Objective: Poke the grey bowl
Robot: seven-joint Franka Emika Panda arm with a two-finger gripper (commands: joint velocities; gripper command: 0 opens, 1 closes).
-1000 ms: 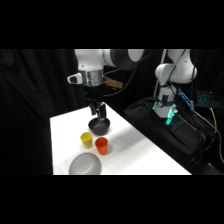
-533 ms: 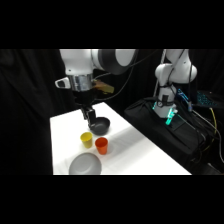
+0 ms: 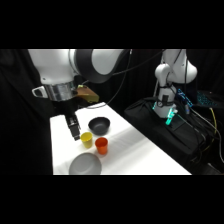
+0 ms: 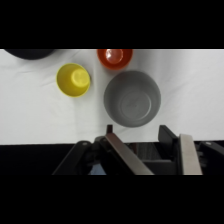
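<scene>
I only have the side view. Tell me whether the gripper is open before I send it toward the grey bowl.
Observer: Open. In the wrist view the gripper shows its two fingers well apart.
Operator: Now tell me what is inside the grey bowl.
Observer: Nothing. Seen from above, the grey bowl has a bare inside.
Operator: Give me its line-up with the fingers.
Observer: In the wrist view the bowl sits just beyond the fingertips, roughly centred on the gap between them.
</scene>
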